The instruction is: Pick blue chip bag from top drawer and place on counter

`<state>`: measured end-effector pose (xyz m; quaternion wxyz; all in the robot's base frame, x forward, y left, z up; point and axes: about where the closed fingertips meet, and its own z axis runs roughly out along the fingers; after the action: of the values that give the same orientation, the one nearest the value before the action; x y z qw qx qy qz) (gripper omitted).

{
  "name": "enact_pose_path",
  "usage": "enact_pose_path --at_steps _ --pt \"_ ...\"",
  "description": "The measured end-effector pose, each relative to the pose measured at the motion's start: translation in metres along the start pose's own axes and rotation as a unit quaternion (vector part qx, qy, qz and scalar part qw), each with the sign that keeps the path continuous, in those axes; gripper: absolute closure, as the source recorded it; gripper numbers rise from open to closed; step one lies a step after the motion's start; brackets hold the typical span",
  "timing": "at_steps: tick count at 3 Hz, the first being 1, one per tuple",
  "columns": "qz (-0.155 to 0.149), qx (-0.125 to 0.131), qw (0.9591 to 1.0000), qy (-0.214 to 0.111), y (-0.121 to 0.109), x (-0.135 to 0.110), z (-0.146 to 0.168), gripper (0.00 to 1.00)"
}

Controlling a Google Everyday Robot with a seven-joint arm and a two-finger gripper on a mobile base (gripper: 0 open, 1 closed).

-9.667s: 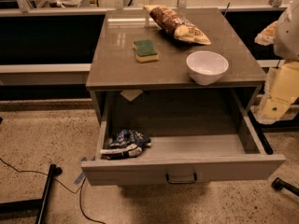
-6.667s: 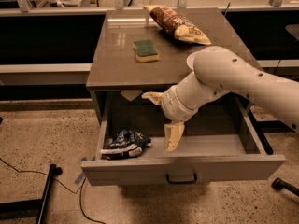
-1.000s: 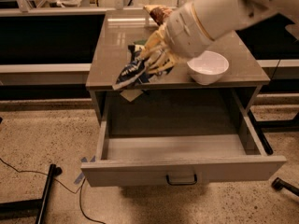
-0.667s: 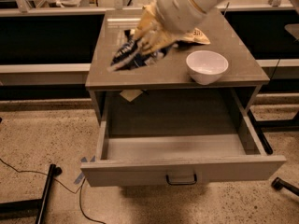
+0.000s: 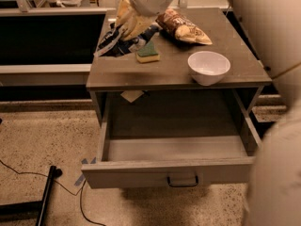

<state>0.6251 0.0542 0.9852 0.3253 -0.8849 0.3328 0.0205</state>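
Observation:
My gripper [image 5: 128, 28] is over the far left part of the counter [image 5: 141, 69], shut on the blue chip bag [image 5: 118, 42]. The dark blue crumpled bag with white patches hangs from the fingers just over the counter's left edge, next to a green sponge. The top drawer [image 5: 169, 172] stands pulled open below, its inside bare, with a dark handle at the centre of its front panel.
A green-and-yellow sponge [image 5: 147, 54], a brown-and-yellow chip bag [image 5: 184, 28] and a white bowl [image 5: 209, 67] sit on the counter. My arm's pale bulk [image 5: 273, 36] fills the right side. A black stand leg and cable [image 5: 44, 197] lie on the floor at left.
The bag was lifted out of the drawer earlier. Over the last second my gripper carried it to the left, over the counter beside the sponge.

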Motion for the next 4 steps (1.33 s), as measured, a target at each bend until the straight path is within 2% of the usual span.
enact_pose_path --at_steps 1,2,3,4 --pt "-0.004 -0.005 1.0 0.001 -0.014 0.019 0.029 1.0" --pt "-0.003 -0.017 0.9998 0.006 -0.014 0.039 0.059 1.0" --pt "0.001 -0.024 0.9997 -0.008 -0.005 0.059 0.083 0.81" --pt "-0.012 -0.031 0.9991 -0.027 -0.002 0.05 0.1 0.5"
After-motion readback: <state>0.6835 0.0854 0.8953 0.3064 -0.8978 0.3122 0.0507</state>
